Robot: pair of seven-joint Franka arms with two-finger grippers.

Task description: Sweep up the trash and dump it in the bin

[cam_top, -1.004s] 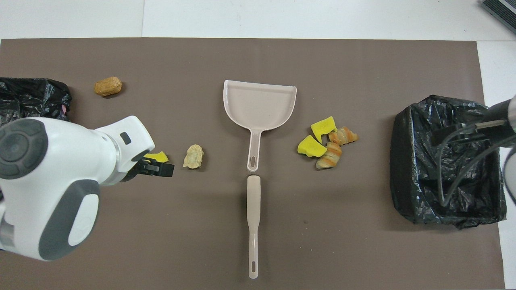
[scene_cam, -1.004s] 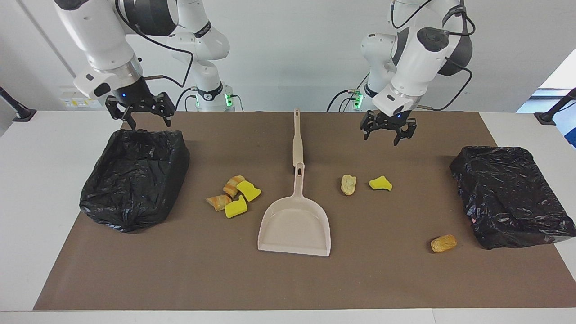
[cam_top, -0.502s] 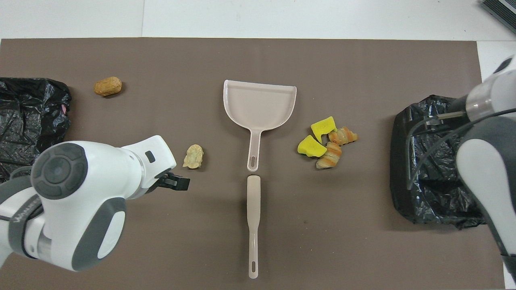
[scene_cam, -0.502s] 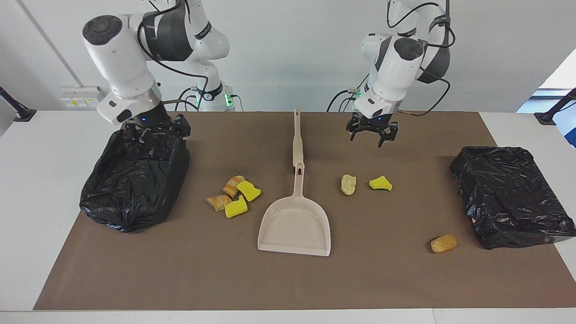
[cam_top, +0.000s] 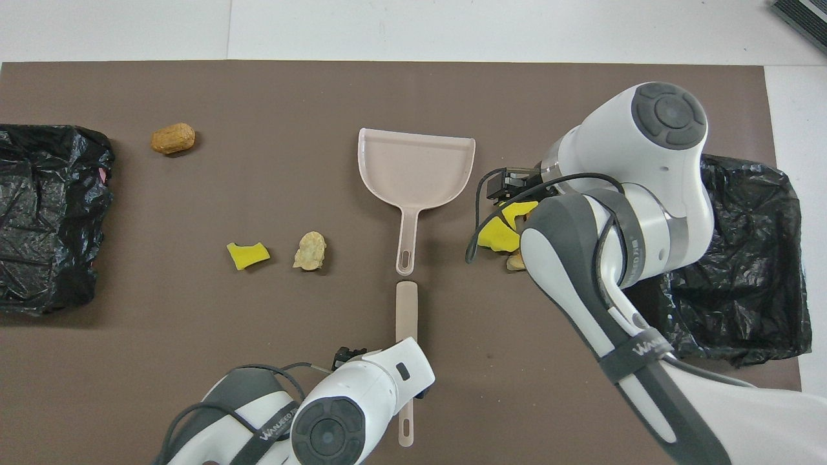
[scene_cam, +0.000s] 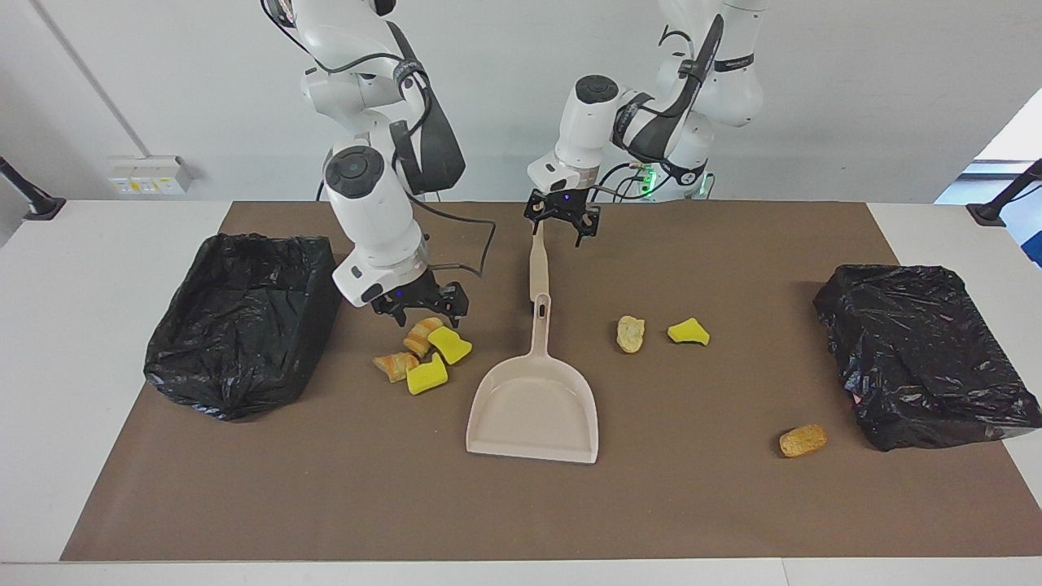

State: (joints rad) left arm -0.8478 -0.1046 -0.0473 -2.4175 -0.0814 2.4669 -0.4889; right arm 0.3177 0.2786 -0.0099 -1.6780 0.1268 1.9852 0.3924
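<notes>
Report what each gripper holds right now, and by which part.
Nothing is held. The left gripper hangs open over the scraper's handle end; the right gripper hangs open over the cluster of trash chunks.

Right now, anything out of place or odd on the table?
Seven trash chunks lie scattered on the mat, none in the dustpan. Both bins gape open.

Bare mat (scene_cam: 692, 496) around dustpan (scene_cam: 533, 407) — bins (scene_cam: 240, 321) block both ends.
</notes>
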